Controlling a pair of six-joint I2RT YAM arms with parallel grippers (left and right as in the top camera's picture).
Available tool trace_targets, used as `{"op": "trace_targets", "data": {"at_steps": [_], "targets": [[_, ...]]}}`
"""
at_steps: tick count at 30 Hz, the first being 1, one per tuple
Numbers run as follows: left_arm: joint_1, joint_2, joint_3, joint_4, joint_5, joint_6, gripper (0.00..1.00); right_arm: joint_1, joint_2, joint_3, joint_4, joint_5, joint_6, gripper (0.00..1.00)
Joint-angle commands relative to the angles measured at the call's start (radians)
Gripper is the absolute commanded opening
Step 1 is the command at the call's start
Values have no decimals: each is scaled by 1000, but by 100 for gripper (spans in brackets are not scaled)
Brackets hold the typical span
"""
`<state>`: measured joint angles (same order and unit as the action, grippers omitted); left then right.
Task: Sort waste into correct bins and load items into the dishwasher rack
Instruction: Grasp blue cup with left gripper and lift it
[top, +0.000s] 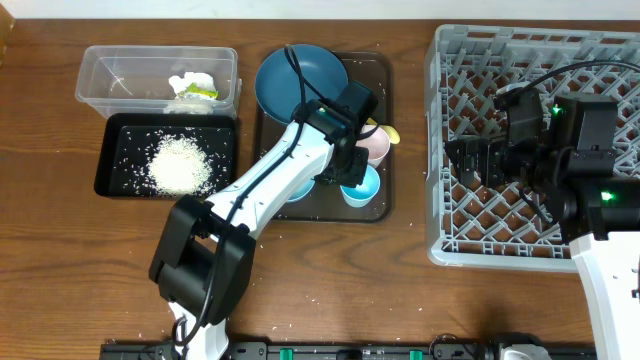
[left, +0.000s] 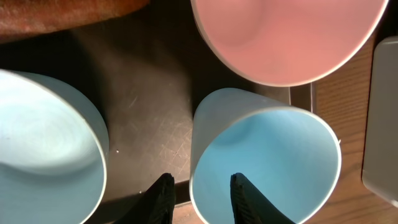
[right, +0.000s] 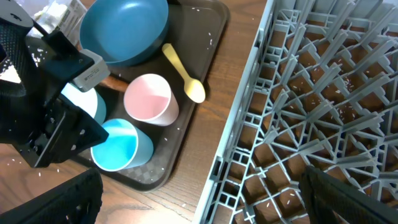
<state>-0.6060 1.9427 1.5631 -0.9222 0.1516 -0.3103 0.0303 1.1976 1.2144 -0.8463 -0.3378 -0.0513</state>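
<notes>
Left gripper stood released, jaws straddling the near wall of the blue cup, mid-counter on the tray. Cup judged light, stiff, smooth plastic; a rim pinch would serve, slippage possible. Pink cup sat just behind. Right gripper hung spread wide over the rack, right edge.

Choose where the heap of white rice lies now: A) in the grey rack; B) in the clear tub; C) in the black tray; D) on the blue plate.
C: the overhead view shows the rice heap inside the black tray, beside the clear tub.
</notes>
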Motion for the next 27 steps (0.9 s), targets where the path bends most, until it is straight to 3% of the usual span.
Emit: {"op": "trace_targets", "data": {"at_steps": [1,7,11,16,21,27], "targets": [[-2,31,-8,-1,1,-2,32,-3,7,15,0,-11,13,99],[-2,51,-8,2,1,-2,23,-3,7,15,-2,-10,13,99],[0,51,-8,8,2,-7,6,-3,7,15,-2,-10,13,99],[22,33,-6,-8,47,-13,6,-3,7,15,-2,-10,13,99],[118,-26,6,-44,214,-13,6,-3,7,15,14,-11,14,99],[313,-95,6,-8,579,-13,6,-3,17,15,100,-117,40,99]]}}
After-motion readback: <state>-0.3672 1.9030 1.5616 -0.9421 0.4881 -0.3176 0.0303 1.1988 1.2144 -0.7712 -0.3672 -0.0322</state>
